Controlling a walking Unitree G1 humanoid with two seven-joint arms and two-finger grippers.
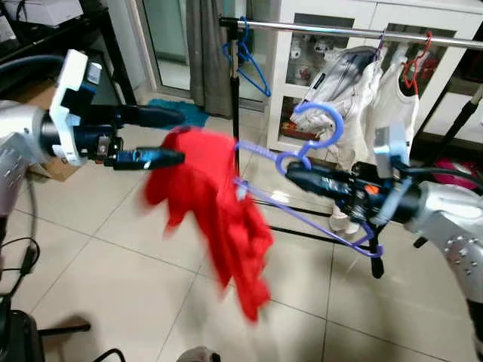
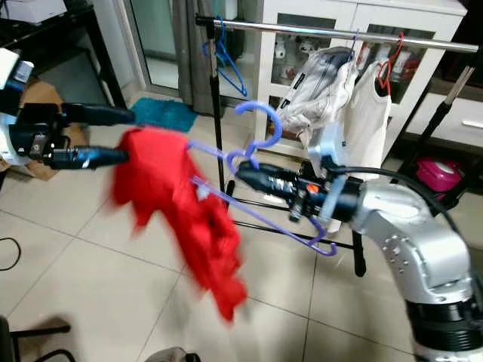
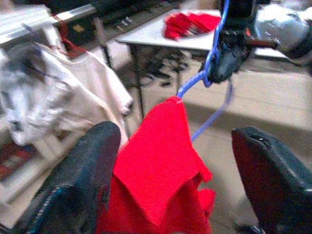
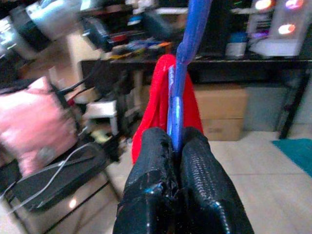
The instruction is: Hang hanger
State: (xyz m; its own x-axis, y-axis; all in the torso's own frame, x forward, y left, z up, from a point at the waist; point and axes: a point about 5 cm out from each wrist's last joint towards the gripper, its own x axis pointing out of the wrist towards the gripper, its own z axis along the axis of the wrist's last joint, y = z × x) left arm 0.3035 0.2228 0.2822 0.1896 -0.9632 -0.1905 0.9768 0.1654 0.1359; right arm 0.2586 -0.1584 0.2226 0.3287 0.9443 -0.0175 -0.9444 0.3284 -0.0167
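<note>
A blue hanger (image 1: pixel 323 121) is held at its neck by my right gripper (image 1: pixel 290 175), which is shut on it at mid-height in front of the clothes rack. A red garment (image 1: pixel 219 211) is draped over the hanger's left arm and hangs down, blurred. My left gripper (image 1: pixel 181 137) is open at the garment's upper left edge, its fingers spread wide, and the lower finger (image 1: pixel 162 157) is at the cloth. In the left wrist view the garment (image 3: pixel 156 165) lies between the two spread fingers. The silver rail (image 1: pixel 339 29) runs across the top, above and behind the hanger.
On the rail hang an empty blue hanger (image 1: pixel 245 56), white garments (image 1: pixel 355 83) and a red hanger (image 1: pixel 415 68). The rack's black post (image 1: pixel 234 98) stands behind the red garment. A white cabinet (image 1: pixel 332 15) is behind the rack. A cardboard box (image 2: pixel 41 94) sits at the left.
</note>
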